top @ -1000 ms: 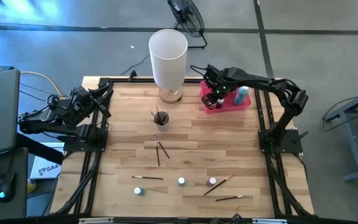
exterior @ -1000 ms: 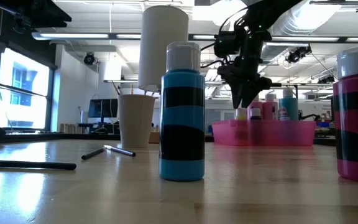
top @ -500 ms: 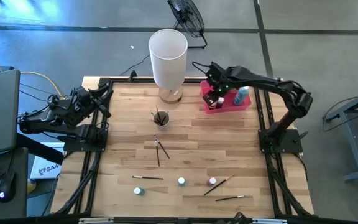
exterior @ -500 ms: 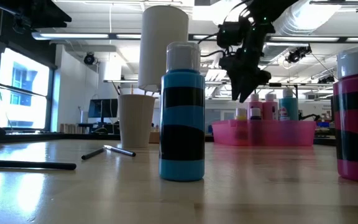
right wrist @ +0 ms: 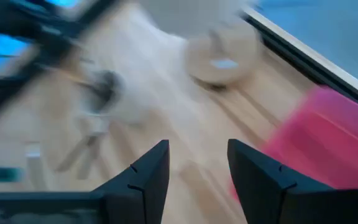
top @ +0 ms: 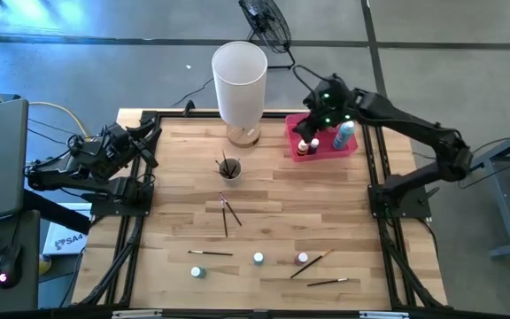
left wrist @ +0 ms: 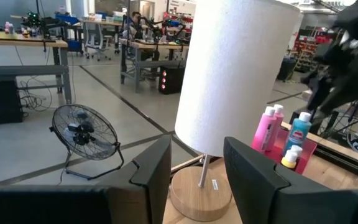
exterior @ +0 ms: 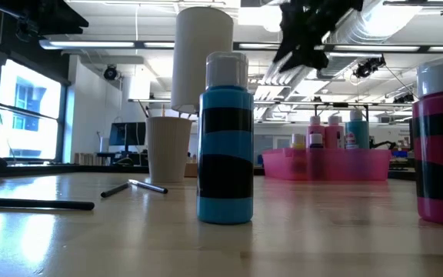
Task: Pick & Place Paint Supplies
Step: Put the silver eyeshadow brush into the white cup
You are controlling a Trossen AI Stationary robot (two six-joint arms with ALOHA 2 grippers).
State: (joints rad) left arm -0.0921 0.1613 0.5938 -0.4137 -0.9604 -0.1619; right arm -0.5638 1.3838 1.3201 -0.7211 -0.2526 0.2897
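Several bottles (top: 313, 143) in tray (top: 324, 150), R tool (top: 325, 105) above, empty

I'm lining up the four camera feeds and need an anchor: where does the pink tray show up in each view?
High view: pink tray at the table's far right, below the right gripper.
Low view: right of centre, behind the teal bottle, tray at.
Left wrist view: right of centre, low, its corner behind bottles.
Right wrist view: blurred pink block at the right edge.
Shared landmark: the white cylinder beside it.
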